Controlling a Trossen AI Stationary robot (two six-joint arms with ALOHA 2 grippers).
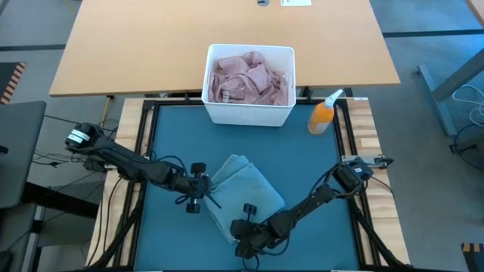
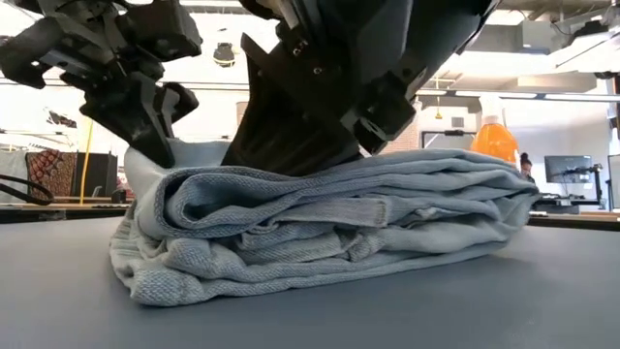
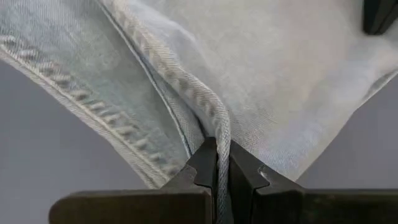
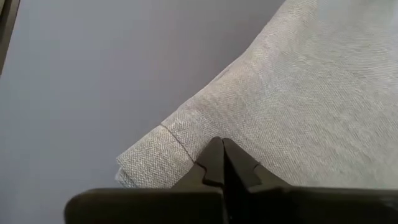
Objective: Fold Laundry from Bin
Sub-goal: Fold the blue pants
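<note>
Denim jeans (image 1: 242, 193), folded on the teal mat (image 1: 302, 151) in front of the bin (image 1: 251, 113), are pinched by my left gripper (image 3: 217, 163) on a seam; my right gripper (image 4: 222, 160) rests shut on top, near a corner. Pulling could undo my fold.

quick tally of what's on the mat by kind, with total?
Folded light blue denim jeans: 1
White rectangular plastic bin holding dusty pink cloth: 1
Orange spray bottle: 1
Dark two-finger grippers, left and right: 2
Total: 5
</note>
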